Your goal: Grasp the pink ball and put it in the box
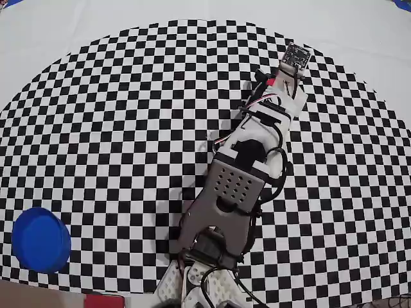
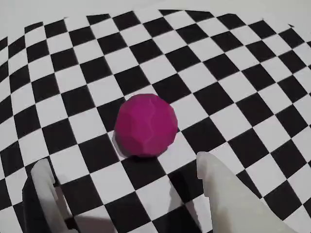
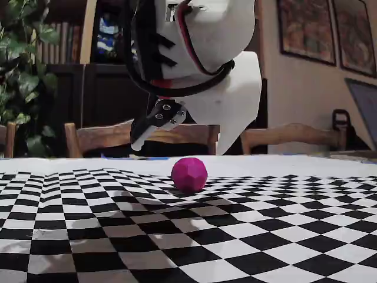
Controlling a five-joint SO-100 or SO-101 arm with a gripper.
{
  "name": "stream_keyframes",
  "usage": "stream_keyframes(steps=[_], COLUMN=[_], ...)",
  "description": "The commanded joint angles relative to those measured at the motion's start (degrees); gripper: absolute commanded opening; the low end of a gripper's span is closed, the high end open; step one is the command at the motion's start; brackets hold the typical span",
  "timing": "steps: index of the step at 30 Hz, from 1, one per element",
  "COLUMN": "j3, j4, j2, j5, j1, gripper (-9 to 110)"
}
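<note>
From above, your white plastic arm (image 1: 247, 173) reaches across the checkered table (image 1: 115, 115); the round blue box (image 1: 40, 240) sits far left. In your wrist view, the bumpy pink ball (image 2: 146, 125) lies beyond the spread gripper (image 2: 124, 177) fingers, untouched. From the side, the ball rests on the table.

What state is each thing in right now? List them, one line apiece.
pink ball: resting on the checkered mat, free, not gripped, outside the box.
gripper: open, fingers apart, above the mat just short of the ball, holding nothing.
box: sitting at the mat's lower left edge in the overhead view, far from the arm; no ball on or in it.
checkered mat: lying flat.
</note>
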Motion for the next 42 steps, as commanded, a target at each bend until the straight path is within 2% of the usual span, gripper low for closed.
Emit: stream_keyframes(steps=[1,42], j3=[-2.9,-19.6], j4=[0.18,3.87], j2=[-0.18,-12.39], j5=[-0.44,-0.44], j1=[0.7,1.58], gripper=[35,35])
